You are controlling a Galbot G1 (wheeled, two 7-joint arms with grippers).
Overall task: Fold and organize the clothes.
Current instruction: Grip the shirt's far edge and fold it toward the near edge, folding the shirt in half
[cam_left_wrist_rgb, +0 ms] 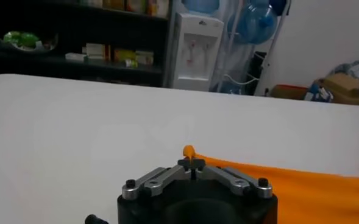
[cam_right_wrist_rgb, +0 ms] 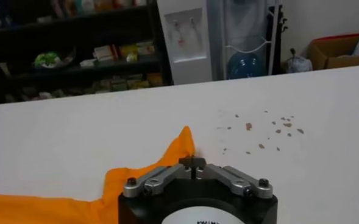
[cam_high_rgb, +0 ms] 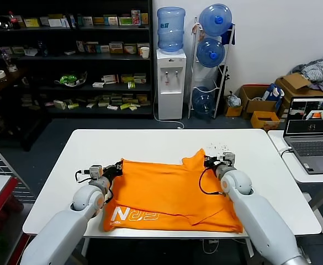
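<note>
Orange T-shirt lies mid-near on the white tabletop, partly folded: near edge shows white lettering turned up, right-hand side has a flap doubled over, far right corner peaks up. Not a neat rectangle yet, so folding is early to midway by my read; more folds and tidying left.

Left claw sits at the shirt's far left corner, fingers closed on a pinch of orange fabric; left wrist view shows the fingertips together with a small nub of cloth at the tips. Right claw is at the far right corner, closed on the raised point of cloth; right wrist view shows the peak of fabric meeting the shut tips.

Both arms are at work, holding the far edge. Small brown specks on the tabletop beyond the right claw. Laptop on the side table to the right.
</note>
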